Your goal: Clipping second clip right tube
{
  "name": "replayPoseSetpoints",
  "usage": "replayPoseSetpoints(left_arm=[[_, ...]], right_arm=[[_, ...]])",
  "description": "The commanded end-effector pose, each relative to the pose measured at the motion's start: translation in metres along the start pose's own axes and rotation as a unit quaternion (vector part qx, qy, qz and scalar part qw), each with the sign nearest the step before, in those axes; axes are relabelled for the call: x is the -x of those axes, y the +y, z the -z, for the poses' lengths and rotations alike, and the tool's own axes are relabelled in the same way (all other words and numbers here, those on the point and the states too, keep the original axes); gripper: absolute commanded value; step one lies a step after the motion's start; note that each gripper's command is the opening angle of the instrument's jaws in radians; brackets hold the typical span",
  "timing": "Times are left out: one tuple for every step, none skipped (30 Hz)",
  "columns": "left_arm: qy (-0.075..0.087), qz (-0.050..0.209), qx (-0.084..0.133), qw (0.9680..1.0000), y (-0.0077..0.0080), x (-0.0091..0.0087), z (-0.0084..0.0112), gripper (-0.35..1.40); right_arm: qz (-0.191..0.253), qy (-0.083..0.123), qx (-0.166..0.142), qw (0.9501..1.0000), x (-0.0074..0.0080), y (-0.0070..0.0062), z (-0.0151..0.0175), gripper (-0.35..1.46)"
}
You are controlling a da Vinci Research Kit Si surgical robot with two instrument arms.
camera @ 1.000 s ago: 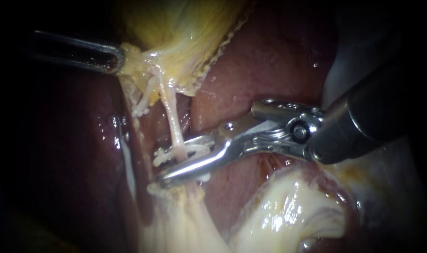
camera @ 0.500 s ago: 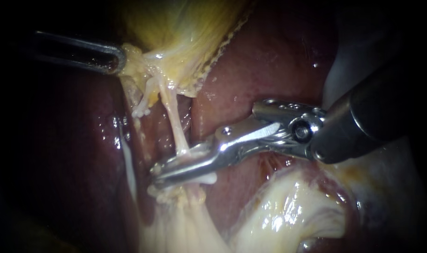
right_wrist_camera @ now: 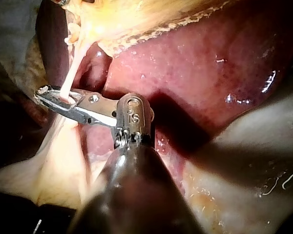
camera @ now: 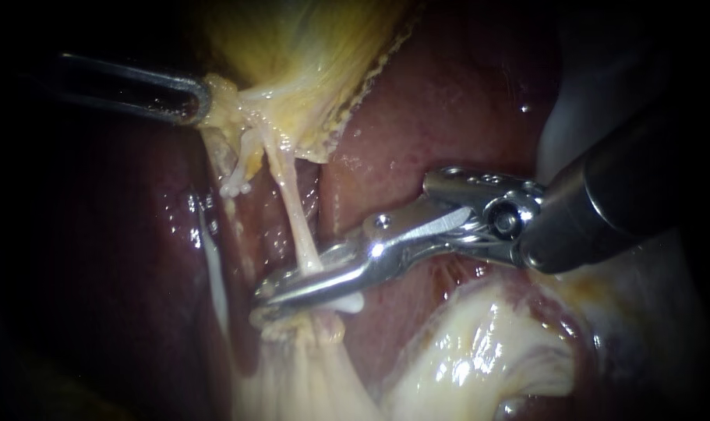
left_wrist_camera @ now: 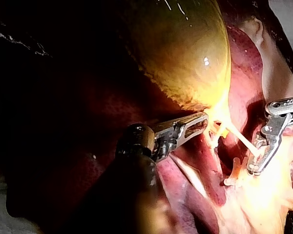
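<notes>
I am at the squeeze step. My right end effector [camera: 263, 296] is almost closed and pinches the white clip [camera: 348, 302] around the right tube [camera: 292, 210]. The tube comes down from the gallbladder [camera: 308, 62], crosses the liver [camera: 448, 101], and goes into the end effector low down, just above the pale fat.

My left end effector [camera: 195, 100] looks closed on the gallbladder's edge and keeps the tube tight. Its tip is half hidden, so I am not sure.

A second ago the right end effector was wide open around the tube and much more of the clip showed. Now only one white end pokes out. The tube's lower end has moved a little to the right.

Next, I think I must squeeze until the clip locks. Then I open slowly and back straight out, so I do not tug the tube.
</notes>
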Motion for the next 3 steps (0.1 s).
replayPoseSetpoints(left_arm=[[0.0,0.0,0.0,1.0,0.0,0.0,0.0,-0.35],[0.0,0.0,0.0,1.0,0.0,0.0,0.0,-0.35],[0.0,0.0,0.0,1.0,0.0,0.0,0.0,-0.35]], right_arm=[[0.003,0.0,0.0,1.0,0.0,0.0,0.0001,-0.35],[0.003,0.0,0.0,1.0,0.0,0.0001,0.0001,-0.35],[0.003,0.0,0.0,1.0,0.0,0.0001,0.0002,-0.35]])
